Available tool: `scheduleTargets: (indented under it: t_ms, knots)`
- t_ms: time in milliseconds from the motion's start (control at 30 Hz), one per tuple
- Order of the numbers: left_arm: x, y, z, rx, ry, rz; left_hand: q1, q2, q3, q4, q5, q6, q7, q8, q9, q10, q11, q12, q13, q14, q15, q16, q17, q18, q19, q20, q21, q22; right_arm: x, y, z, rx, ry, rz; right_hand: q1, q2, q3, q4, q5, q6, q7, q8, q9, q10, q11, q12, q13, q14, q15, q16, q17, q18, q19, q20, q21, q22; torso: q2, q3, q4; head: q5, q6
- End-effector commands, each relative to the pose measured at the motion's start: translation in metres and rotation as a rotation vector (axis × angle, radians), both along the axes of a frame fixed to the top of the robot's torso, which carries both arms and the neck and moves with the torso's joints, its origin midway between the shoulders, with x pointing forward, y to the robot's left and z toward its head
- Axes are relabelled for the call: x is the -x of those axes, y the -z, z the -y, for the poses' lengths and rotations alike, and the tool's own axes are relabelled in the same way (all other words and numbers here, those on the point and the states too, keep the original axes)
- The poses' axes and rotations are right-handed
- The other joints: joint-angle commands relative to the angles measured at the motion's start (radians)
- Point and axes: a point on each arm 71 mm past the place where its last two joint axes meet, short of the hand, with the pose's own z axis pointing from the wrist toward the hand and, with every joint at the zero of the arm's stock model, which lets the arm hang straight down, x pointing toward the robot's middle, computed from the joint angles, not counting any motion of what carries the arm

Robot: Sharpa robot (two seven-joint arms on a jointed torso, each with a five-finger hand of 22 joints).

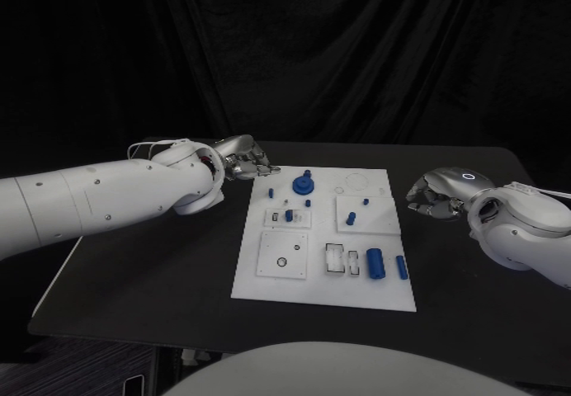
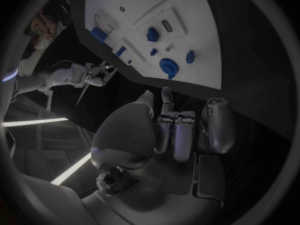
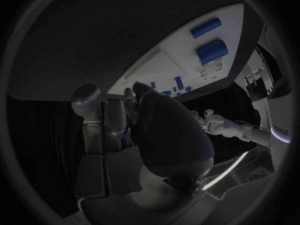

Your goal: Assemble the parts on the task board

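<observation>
Nearest in the head view: task board [image 1: 325, 285], white, lying mid-tabletop [image 1: 155, 280]. On it, several blue parts, among them a round one [image 1: 304, 183] at 12 o'clock, a small one [image 1: 270, 193] at 11, a peg [image 1: 351, 219] near centre, another [image 1: 290, 216] just left of it, a thick cylinder [image 1: 376, 262] and a slimmer one [image 1: 401, 266] at 4 o'clock. Left hand [image 1: 244, 157] hovering off the board's 11 o'clock corner, fingers curled in, holding nothing. Right hand [image 1: 432, 198] off the 3 o'clock edge, likewise clenched and empty.

Left wrist view: fingers [image 2: 177, 132] folded toward the palm, apart from the board [image 2: 200, 40].

Right wrist view: fingers [image 3: 112, 117] folded in, the board [image 3: 187, 60] beyond them with two blue cylinders [image 3: 211, 51].
</observation>
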Motion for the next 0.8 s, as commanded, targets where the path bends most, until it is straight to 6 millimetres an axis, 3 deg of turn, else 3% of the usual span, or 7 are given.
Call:
scheduleTargets:
  t_ms: [33,167,367,500,667,800]
  knots:
    - [0.000,0.011,0.008,0.024,0.085,-0.336,0.005,-0.005,-0.009,0.000,-0.015,0.003,0.006,-0.007,-0.010,0.102,0.008,0.004,0.262,0.104,0.010,0.003,0.263,-0.007,-0.002,0.008,-0.007,0.182,-0.001,-0.002,0.000,-0.015,0.017,0.033,-0.004,-0.007,0.000,0.008,0.002,0.006,-0.002,-0.001,-0.001,-0.005,0.001,-0.003,0.001,0.004,-0.005,-0.004,-0.001,0.006,-0.005,0.002,-0.002,0.104,-0.001,0.0013,0.0004,0.003,0.002]
    - [-0.008,0.011,0.015,-0.021,0.087,-0.426,-0.010,-0.007,-0.027,0.011,-0.023,0.017,0.008,-0.020,-0.040,0.102,0.010,0.004,0.262,0.104,0.012,0.003,0.263,-0.006,-0.005,0.011,-0.013,0.180,-0.001,-0.003,-0.001,-0.023,0.011,0.043,-0.004,-0.007,0.000,0.009,0.002,0.007,-0.002,-0.001,-0.001,-0.003,0.000,-0.001,0.003,0.005,-0.005,-0.001,0.001,0.005,-0.004,0.002,0.001,0.104,-0.003,0.0033,-0.0018,0.003,0.011]
    - [-0.010,0.016,0.030,-0.136,0.081,-0.553,-0.023,-0.003,-0.045,0.017,-0.027,0.024,0.015,-0.058,-0.104,0.102,0.016,0.004,0.262,0.104,0.016,0.003,0.263,-0.002,-0.013,0.015,-0.027,0.176,-0.001,-0.005,-0.003,-0.042,-0.007,0.068,-0.004,-0.007,0.000,0.009,0.003,0.008,-0.002,0.000,-0.001,-0.001,0.001,0.000,0.005,0.006,-0.005,0.001,0.003,0.004,-0.002,0.002,0.005,0.105,-0.004,0.0047,-0.0025,-0.001,0.009]
    - [-0.012,0.018,0.040,-0.175,0.075,-0.578,-0.035,0.004,-0.053,0.020,-0.023,0.035,0.017,-0.073,-0.137,0.102,0.017,0.004,0.262,0.104,0.017,0.003,0.263,-0.002,-0.011,0.016,-0.026,0.176,-0.001,-0.007,-0.005,-0.064,-0.028,0.097,-0.007,-0.010,0.000,0.011,0.004,0.015,-0.003,0.002,0.000,0.006,0.002,0.006,0.012,0.009,-0.005,0.008,0.007,0.003,0.002,0.002,0.015,0.108,-0.004,0.0040,-0.0045,0.001,0.006]
    - [-0.016,0.017,0.047,-0.182,0.061,-0.569,-0.046,0.010,-0.059,0.019,-0.011,0.056,0.014,-0.080,-0.161,0.102,0.015,0.004,0.262,0.104,0.015,0.003,0.263,-0.004,-0.004,0.015,-0.017,0.178,-0.001,-0.009,-0.006,-0.082,-0.046,0.120,-0.010,-0.017,-0.003,0.014,-0.002,0.018,-0.004,0.003,0.000,0.009,0.001,0.008,0.013,0.012,-0.005,0.010,0.008,0.002,0.005,0.002,0.019,0.109,-0.003,-0.0004,0.0003,-0.003,0.000]
    - [-0.018,0.017,0.051,-0.181,0.049,-0.558,-0.051,0.014,-0.061,0.019,-0.001,0.064,0.012,-0.083,-0.172,0.102,0.013,0.004,0.262,0.104,0.014,0.003,0.263,-0.005,0.000,0.014,-0.013,0.180,0.001,-0.010,-0.006,-0.091,-0.054,0.129,-0.014,-0.025,-0.006,0.019,-0.026,0.017,-0.004,0.001,-0.001,0.011,-0.001,0.008,0.012,0.013,-0.006,0.009,0.006,0.002,0.007,0.001,0.018,0.109,-0.001,-0.0010,-0.0041,-0.003,0.000]
